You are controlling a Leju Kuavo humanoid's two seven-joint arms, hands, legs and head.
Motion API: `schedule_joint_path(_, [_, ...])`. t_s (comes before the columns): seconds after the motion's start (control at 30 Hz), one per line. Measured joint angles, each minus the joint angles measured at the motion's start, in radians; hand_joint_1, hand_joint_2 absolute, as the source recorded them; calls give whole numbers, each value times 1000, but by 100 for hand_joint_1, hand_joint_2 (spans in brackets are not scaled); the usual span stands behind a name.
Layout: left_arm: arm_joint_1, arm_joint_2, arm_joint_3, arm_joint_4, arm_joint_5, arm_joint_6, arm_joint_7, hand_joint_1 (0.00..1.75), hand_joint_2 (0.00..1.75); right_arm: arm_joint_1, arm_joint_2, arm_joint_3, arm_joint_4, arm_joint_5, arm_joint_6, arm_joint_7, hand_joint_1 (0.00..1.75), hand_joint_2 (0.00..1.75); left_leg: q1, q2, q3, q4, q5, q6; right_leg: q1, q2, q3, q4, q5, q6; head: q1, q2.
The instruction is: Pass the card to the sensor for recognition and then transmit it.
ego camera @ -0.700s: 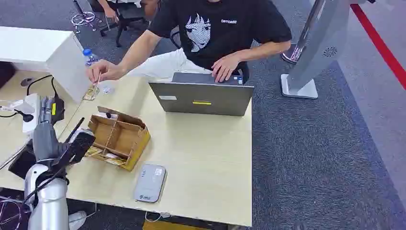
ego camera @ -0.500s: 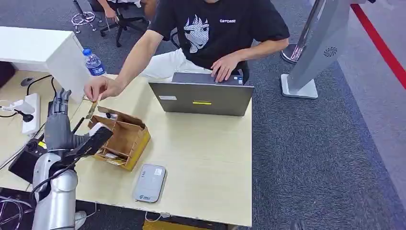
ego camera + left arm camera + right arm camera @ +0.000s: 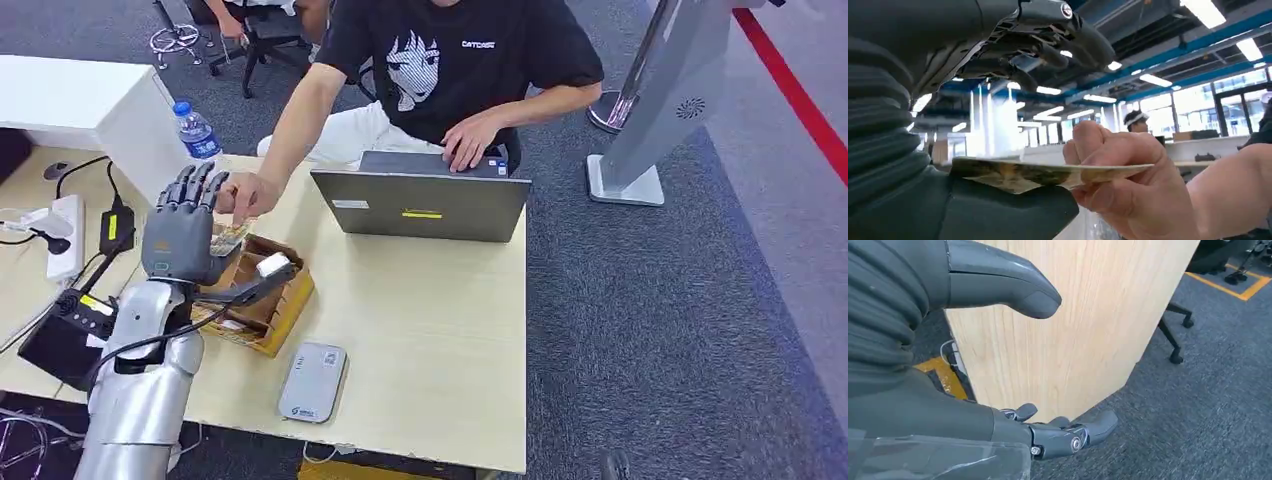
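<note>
A person's hand [image 3: 245,193] holds a yellowish card [image 3: 230,238] out over the brown cardboard box [image 3: 262,292]. My left hand [image 3: 185,235] is raised beside it, fingers spread. In the left wrist view the card [image 3: 1048,174] lies flat on my thumb [image 3: 1008,210], the person's hand [image 3: 1128,185] still pinches its other end, and my fingers [image 3: 1058,45] arch above it, apart from it. The grey-white card sensor [image 3: 313,382] lies near the table's front edge. My right hand [image 3: 923,405] hangs beside a wooden panel [image 3: 1078,325], fingers apart and holding nothing.
A grey laptop [image 3: 420,205] stands open at the back of the wooden table [image 3: 440,340], with the person seated behind it. A water bottle [image 3: 195,130], a white power strip [image 3: 65,235] and a black device [image 3: 65,335] sit at the left. A grey stand [image 3: 650,110] rises at the right.
My left hand has swung from the table's left edge over to the box, palm turned up. The person's hand brought the card from the back-left corner onto my thumb.
</note>
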Motion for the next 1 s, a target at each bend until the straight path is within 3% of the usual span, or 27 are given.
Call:
schedule_joint_path(0.13, [-17, 14, -43, 26, -96, 28, 24, 171, 175, -6, 3, -6, 2, 14, -13, -3, 0, 175, 0, 1, 0, 0, 0, 0, 0, 1, 0, 0, 0, 0, 0, 0])
schedule_joint_path(0.4, [-21, 22, -61, 36, -95, 51, 21, 166, 175, -7, 3, -12, 4, 20, -20, -5, 0, 175, 0, 0, 0, 0, 0, 0, 0, 0, 0, 0, 0, 0, 0, 0])
schedule_joint_path(0.47, [-14, 22, -61, 35, -58, 60, -13, 175, 175, -7, 3, -13, 4, 21, -20, -5, 0, 175, 0, 0, 0, 0, 0, 0, 0, 0, 0, 0, 0, 0, 0, 0])
schedule_joint_path(0.5, [-2, 21, -61, 30, -16, 58, -44, 169, 175, -7, 3, -14, 4, 21, -19, -5, 0, 175, 0, 1, 0, 0, 0, 0, 0, 1, 0, 0, 0, 0, 0, 0])
schedule_joint_path(0.6, [63, 10, -61, -9, 207, 23, -191, 171, 175, -6, 3, -20, 4, 21, -17, -5, 0, 175, 0, 1, 0, 0, 0, 0, 0, 1, 0, 0, 0, 0, 0, 0])
schedule_joint_path(0.73, [173, -3, -61, -63, 362, -27, -318, 171, 175, -4, 3, -32, 4, 19, -15, -5, 0, 175, 0, 1, 0, 0, -1, 0, 0, 2, -1, 0, 0, 0, 0, 0])
schedule_joint_path(0.87, [282, -3, -97, -101, 401, -72, -378, 175, 175, -1, 3, -39, 4, 17, -11, -4, 0, 175, 0, 1, 0, 0, -1, 1, 0, 2, -1, 0, -1, 0, 0, 0])
schedule_joint_path(1.0, [363, 13, -169, -107, 389, -83, -384, 175, 175, -1, 3, -47, 4, 5, -6, -3, 0, 175, 0, 1, 0, 0, -1, 1, 0, 2, -1, 0, -1, 0, 0, 0])
